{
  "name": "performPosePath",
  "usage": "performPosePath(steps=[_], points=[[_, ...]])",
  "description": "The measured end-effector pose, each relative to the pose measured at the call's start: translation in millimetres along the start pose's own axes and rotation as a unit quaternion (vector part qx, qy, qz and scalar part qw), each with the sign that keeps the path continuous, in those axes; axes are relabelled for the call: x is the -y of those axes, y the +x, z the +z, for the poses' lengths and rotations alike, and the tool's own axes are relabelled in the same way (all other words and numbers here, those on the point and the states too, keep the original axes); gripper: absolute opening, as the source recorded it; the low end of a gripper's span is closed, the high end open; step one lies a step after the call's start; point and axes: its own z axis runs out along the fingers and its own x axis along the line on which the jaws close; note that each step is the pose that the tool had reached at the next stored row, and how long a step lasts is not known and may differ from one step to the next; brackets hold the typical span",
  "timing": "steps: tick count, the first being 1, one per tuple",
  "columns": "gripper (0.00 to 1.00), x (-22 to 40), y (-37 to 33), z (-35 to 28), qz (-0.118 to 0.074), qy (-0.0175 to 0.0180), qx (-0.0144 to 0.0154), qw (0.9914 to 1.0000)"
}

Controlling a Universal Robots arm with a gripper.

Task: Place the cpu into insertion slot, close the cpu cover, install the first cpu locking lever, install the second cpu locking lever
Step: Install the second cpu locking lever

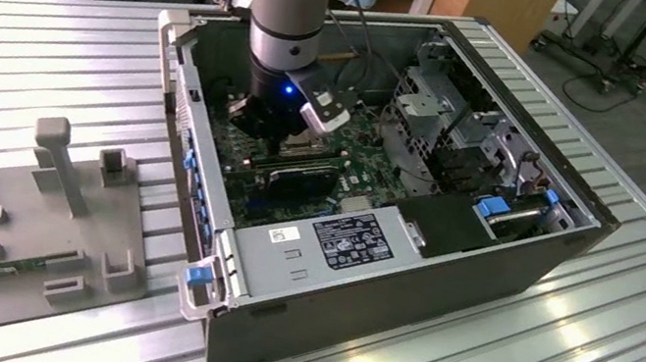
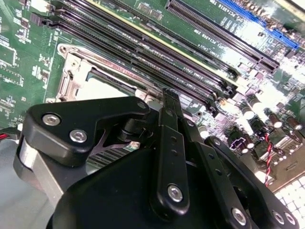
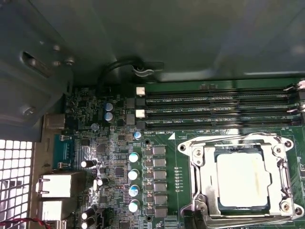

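In the exterior view the hand (image 1: 268, 132) sits low inside the open computer case (image 1: 550, 251) on the tabletop (image 1: 38, 61). In the first wrist view the cpu (image 3: 242, 179) lies in the insertion slot (image 3: 202, 179), the cpu cover (image 3: 240, 141) framing it. The hand is clenched. The chip looks light, stiff and fragile, best held by its edges.

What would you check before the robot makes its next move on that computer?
1. cpu lying flat in the insertion slot: ok.
2. cpu cover down around the chip: ok; in the first wrist view it looks flat.
3. Locking levers latched: cannot tell.
4. Hand inside the open computer case, low over the green board: ok.
5. Hand positioned by the socket: ok; the second wrist view shows the socket just beyond it.
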Motion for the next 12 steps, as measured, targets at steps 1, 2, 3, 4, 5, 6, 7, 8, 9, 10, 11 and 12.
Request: performPosePath(steps=[1, 2, 3, 4, 5, 6, 7, 8, 9, 10, 11, 12], points=[[0.10, -0.2, 0.2, 0.2, 0.000, 0.0000, 0.0000, 1.00000], [0.10, -0.4, 0.3, 0.4, 0.000, 0.0000, 0.0000, 1.00000], [0.10, -0.6, 0.3, 0.6, 0.000, 0.0000, 0.0000, 1.00000], [0.10, -0.7, 0.3, 0.8, 0.000, -0.0001, 0.0000, 1.00000], [0.10, -0.8, 0.3, 0.8, 0.000, 0.0000, 0.0000, 1.00000], [0.10, -0.8, 0.4, 0.8, 0.000, 0.0000, 0.0000, 1.00000], [0.10, -0.8, 0.4, 0.9, 0.000, 0.0000, 0.0000, 1.00000], [0.10, -1.1, 0.4, 1.1, 0.000, -0.0001, 0.0000, 1.00000], [0.10, -1.3, 0.4, 1.2, 0.000, -0.0001, 0.0001, 1.00000], [0.10, -1.6, 0.5, 1.3, 0.000, -0.0001, 0.0000, 1.00000], [0.10, -2.0, 0.5, 1.5, 0.000, -0.0002, 0.0000, 1.00000], [0.10, -2.3, 0.5, 1.8, 0.000, -0.0002, 0.0000, 1.00000]])
